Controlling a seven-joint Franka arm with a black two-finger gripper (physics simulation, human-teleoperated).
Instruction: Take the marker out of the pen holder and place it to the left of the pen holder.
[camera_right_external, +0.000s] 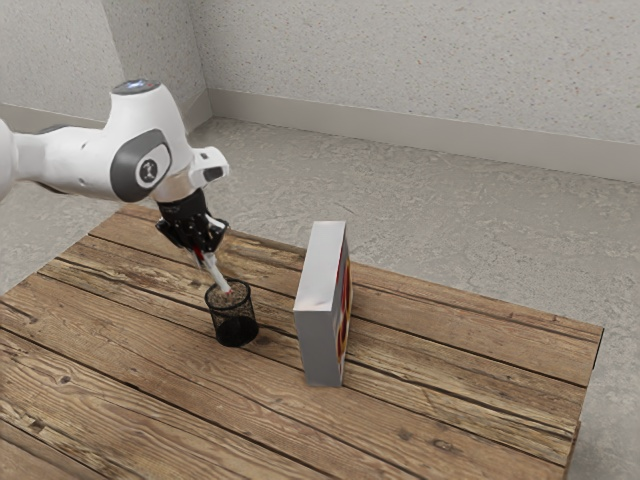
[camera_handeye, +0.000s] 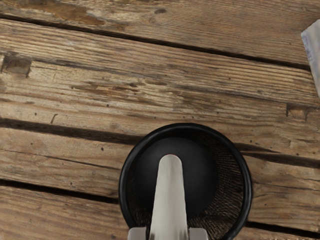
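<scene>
Gripper: the black gripper (camera_right_external: 203, 254) is closed on the marker (camera_right_external: 217, 273), above the holder (camera_right_external: 235, 329); in the wrist view its two fingertips sit against opposite sides of the barrel.
Marker: pale, slanting in the exterior view, its upper end toward that view's left and its lower end toward the right.
Marker's low end: at the holder's mouth, inside the ring of the rim as the wrist view looks down on it; whether it dips below the rim I cannot tell.
Holder: black mesh, round, upright on the table (camera_right_external: 130, 400), with a solid dark bottom. It stands nearer the table's far corner on the exterior view's left than the far corner on the right, in from the long far edge.
Box (camera_right_external: 318, 345): upright on the table, well apart from the holder, between it and the table's edge at the exterior view's right. Its plain grey narrow side shows, and red and yellow print covers the broad side turned toward that view's right.
Table: rough brown planks with dark gaps, running along the long far edge.
Arm (camera_right_external: 85, 160): white with dark trim, reaching in from the exterior view's left, its hand over the holder.
Room: grey floor (camera_right_external: 480, 235) past the table's far edge, then a speckled pale wall (camera_right_external: 420, 60).
</scene>
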